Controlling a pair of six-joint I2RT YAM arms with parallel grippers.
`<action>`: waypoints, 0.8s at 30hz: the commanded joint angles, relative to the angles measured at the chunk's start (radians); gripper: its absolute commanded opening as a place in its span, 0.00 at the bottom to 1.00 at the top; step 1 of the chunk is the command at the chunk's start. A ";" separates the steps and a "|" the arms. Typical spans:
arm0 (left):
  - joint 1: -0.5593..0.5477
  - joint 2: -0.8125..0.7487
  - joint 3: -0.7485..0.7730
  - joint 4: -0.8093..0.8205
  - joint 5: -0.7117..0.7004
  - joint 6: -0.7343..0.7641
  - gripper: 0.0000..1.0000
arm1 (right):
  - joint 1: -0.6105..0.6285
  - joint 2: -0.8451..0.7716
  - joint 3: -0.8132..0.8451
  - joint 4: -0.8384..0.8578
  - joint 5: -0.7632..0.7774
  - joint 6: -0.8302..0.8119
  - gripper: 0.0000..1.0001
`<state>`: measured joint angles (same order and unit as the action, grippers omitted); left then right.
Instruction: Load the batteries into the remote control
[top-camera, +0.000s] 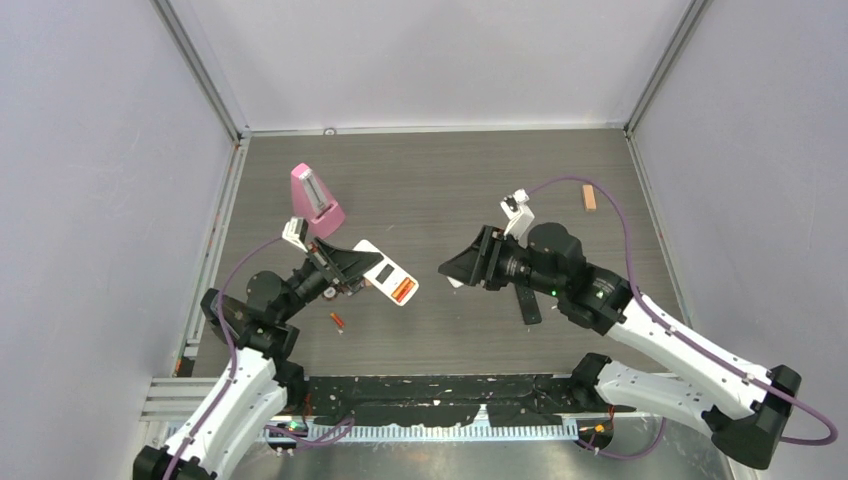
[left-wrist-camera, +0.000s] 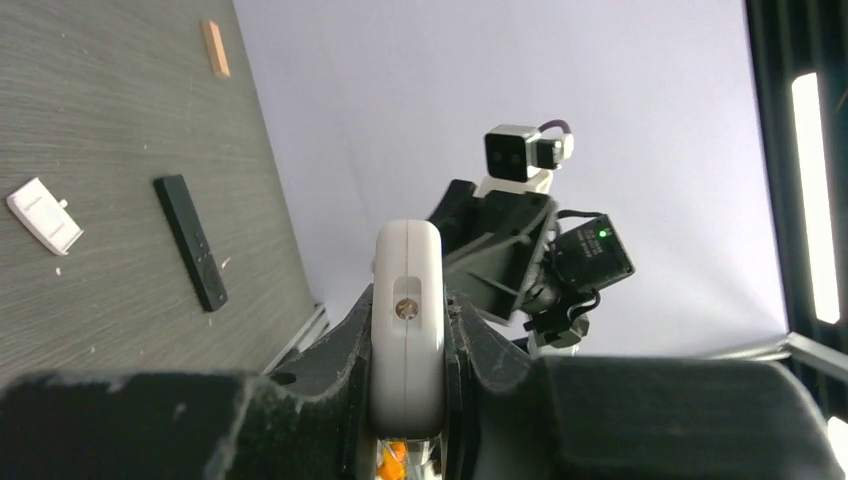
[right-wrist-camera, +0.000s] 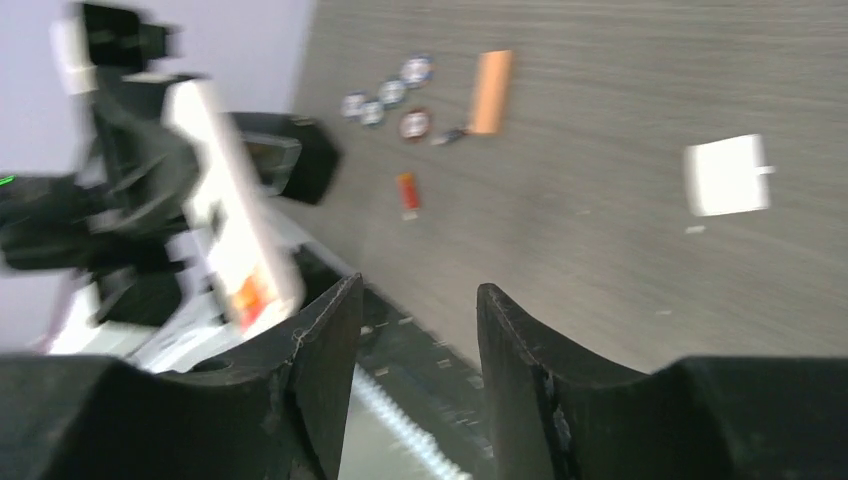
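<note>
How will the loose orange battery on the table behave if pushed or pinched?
The battery is a tiny cylinder lying on its side, so a push will probably roll it. It looks rigid and thin, so a pinch may slip off it.

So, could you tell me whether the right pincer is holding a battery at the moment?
No, the right pincer stands open and empty, while an orange-red battery lies loose on the table beyond it.

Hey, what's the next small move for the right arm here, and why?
Probably move the right pincer toward the loose orange battery lying on the table. That pincer is open and empty, while the left pincer is shut on the white remote.
</note>
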<state>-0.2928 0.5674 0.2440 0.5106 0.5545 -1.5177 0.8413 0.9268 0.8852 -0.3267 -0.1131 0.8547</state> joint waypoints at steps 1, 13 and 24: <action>0.016 -0.059 -0.039 0.054 -0.110 -0.115 0.00 | -0.002 0.188 0.118 -0.219 0.257 -0.254 0.52; 0.016 -0.116 -0.043 0.000 -0.196 -0.174 0.00 | -0.002 0.704 0.335 -0.274 0.288 -0.508 0.57; 0.016 -0.103 -0.040 -0.006 -0.195 -0.161 0.00 | -0.002 0.868 0.370 -0.251 0.302 -0.538 0.35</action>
<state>-0.2810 0.4671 0.1715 0.4801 0.3740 -1.6783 0.8402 1.7653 1.2205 -0.5949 0.1646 0.3439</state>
